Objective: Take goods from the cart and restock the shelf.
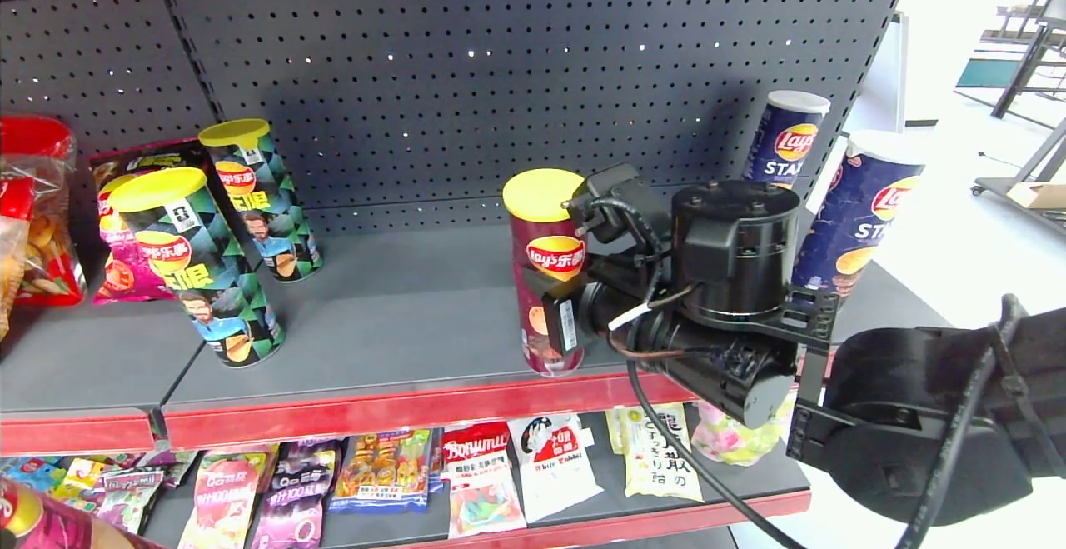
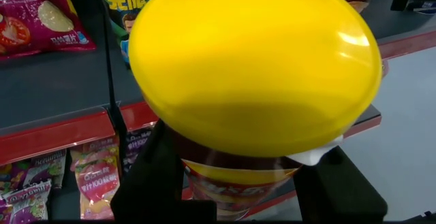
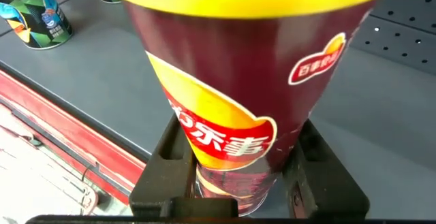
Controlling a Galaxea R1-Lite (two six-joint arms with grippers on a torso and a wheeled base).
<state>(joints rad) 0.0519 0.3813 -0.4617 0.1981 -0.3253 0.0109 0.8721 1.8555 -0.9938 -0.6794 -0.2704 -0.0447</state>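
One maroon can (image 1: 545,282) stands upright on the grey shelf (image 1: 400,316), just behind its red front lip (image 1: 375,407), with the right gripper (image 3: 238,163) clamped on its lower body. A second can (image 2: 252,67) with the same yellow lid sits clamped between the fingers of the left gripper (image 2: 245,183). We judge both to be light, stiff tubes with slick walls, easily dented and tippy, so we would grip mid-body with modest squeeze, never by the lid.

Premises: retail shop aisle.
Fixture: grey shelf (image 1: 400,316), pegboard back (image 1: 500,74), red front strip.
Stock: green canisters (image 1: 200,266) at 9 o'clock, blue canisters (image 1: 858,207) at 2 o'clock.
Lower shelf (image 1: 633,522): snack packets (image 1: 483,482) at 6 o'clock.
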